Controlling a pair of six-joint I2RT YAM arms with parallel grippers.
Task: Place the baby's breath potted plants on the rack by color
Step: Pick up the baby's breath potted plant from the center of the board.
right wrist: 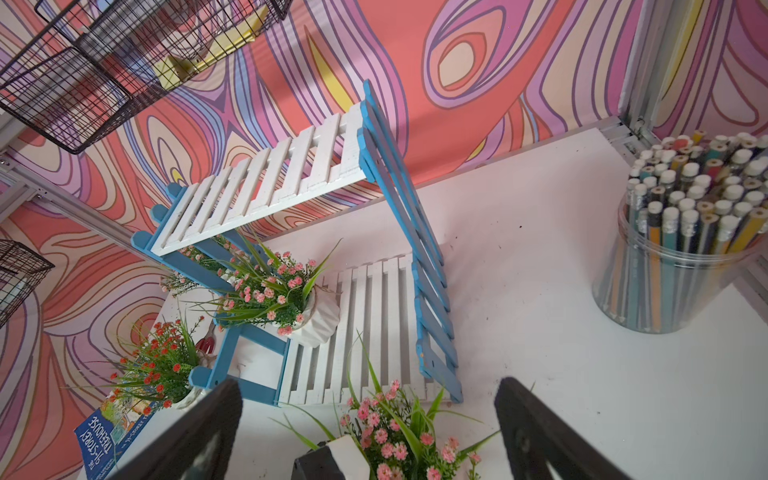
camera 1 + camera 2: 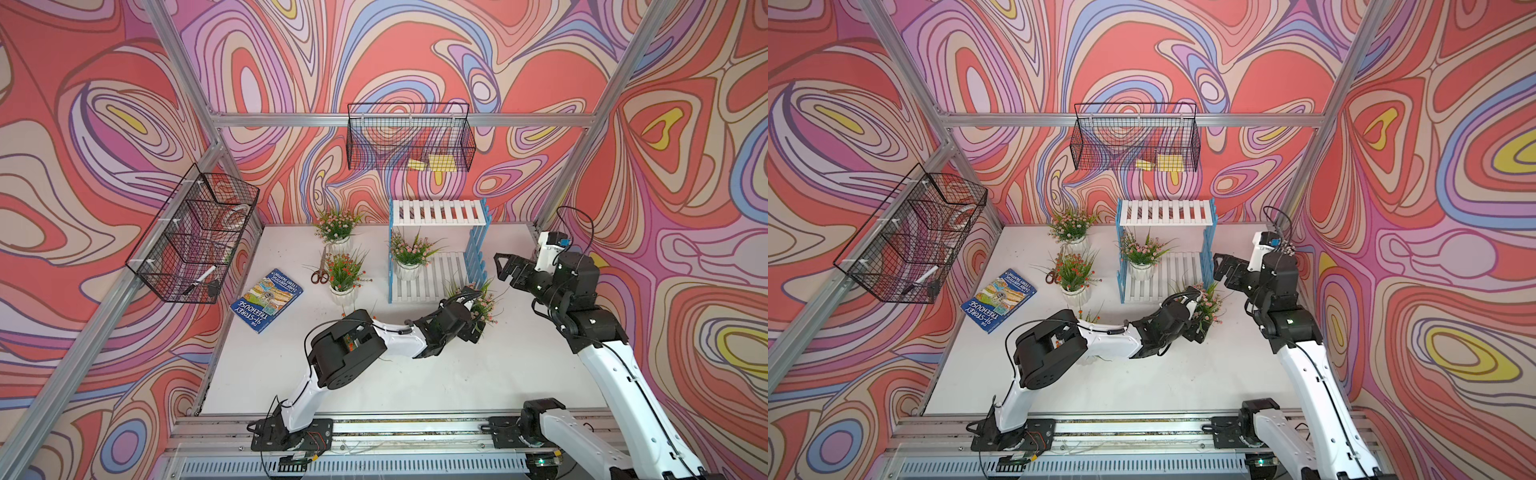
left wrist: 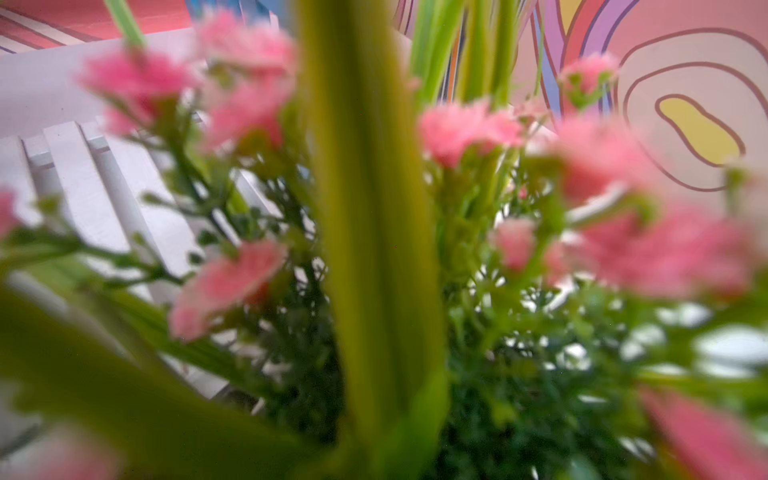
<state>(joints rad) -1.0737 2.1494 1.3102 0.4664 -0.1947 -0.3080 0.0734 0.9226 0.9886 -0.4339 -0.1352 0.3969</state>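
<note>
The left gripper (image 2: 471, 324) was deep in the leaves of the front pink plant (image 2: 486, 306), which stood on the white table (image 2: 415, 374) just beside the front right corner of the rack (image 2: 438, 212). Its jaws stood wide apart, but the foliage hid whether they touched the pot. In the left wrist view there were mostly blurred soft pink tufts, fine dark green sprigs and broad flat leaves. The right gripper (image 1: 368, 386) hung to the right of the rack, its two black matte fingers (image 1: 199, 428) spread wide with nothing between them. The rack looked like painted wood, with two white slatted shelves and light blue picket sides. On the left end of its lower shelf the shelf pink plant (image 2: 409, 253) stood upright in a white ribbed pot. On the table left of the rack were the back pink plant (image 2: 336, 226) and, in front of it, the orange plant (image 2: 345, 272). The hidden orange plant (image 2: 1093, 318) showed only some blades and orange dots behind the left arm. That made five plants, three pink and two orange. Further out were one pair of red-handled scissors (image 2: 320, 275), one glossy blue book (image 2: 266, 301) lying flat, two black wire baskets (image 2: 409, 137) and one clear round pencil cup (image 1: 681, 257), packed full.
</note>
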